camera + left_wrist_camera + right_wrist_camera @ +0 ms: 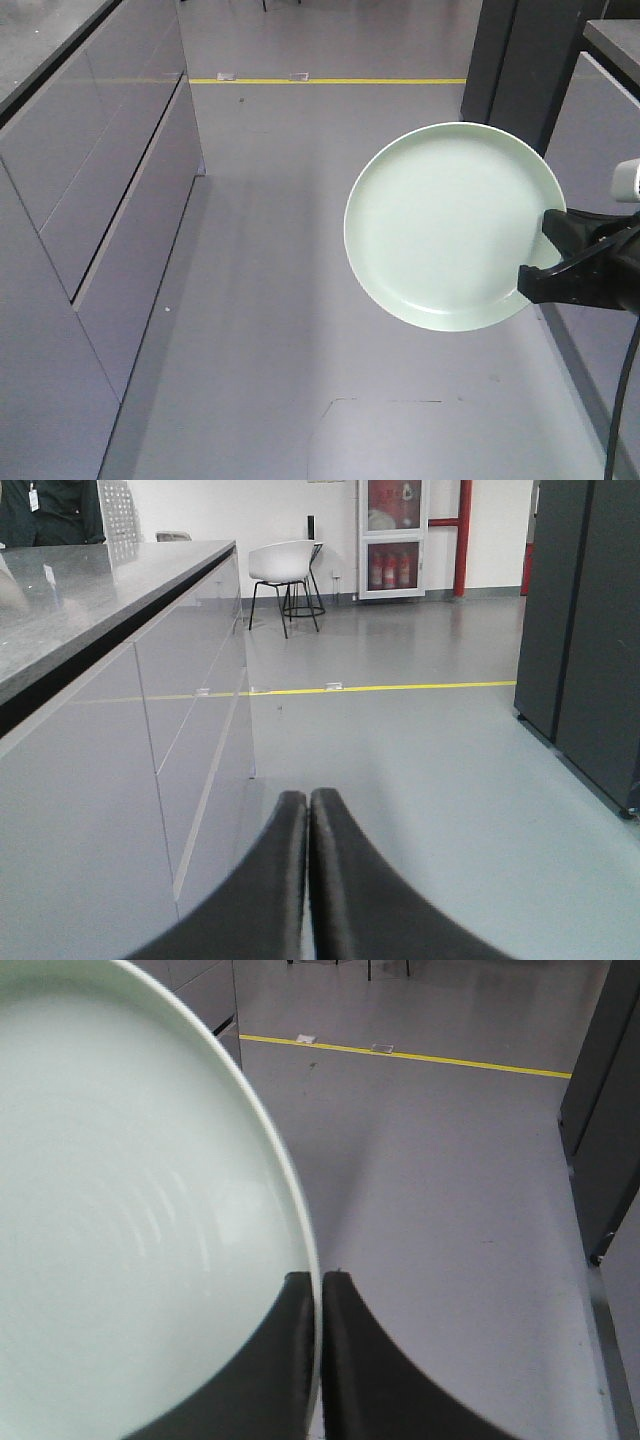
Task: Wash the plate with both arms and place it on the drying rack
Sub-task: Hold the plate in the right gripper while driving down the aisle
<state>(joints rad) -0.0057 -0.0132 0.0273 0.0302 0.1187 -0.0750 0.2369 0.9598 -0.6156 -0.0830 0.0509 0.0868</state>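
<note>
At the far left, a run of flat grey drawer fronts [90,220] stood under a dark-edged grey counter [80,590]. The left end effector [307,798], seen only from its own wrist view, had its two black fingers [270,880] pressed together with nothing between them, pointing along the glossy grey floor [260,300]. A white shell chair [283,562] stood far back, and a yellow floor line [330,81] crossed the aisle. Right of centre, the round pale mint-green plate [450,225] hung in the air above the floor, well apart from the drawer fronts, its smooth face turned toward the front camera. The right end effector [318,1278] was clamped on the plate's right-hand rim, one black finger on each face. A tall dark cabinet [520,60] stood behind at the right.
</note>
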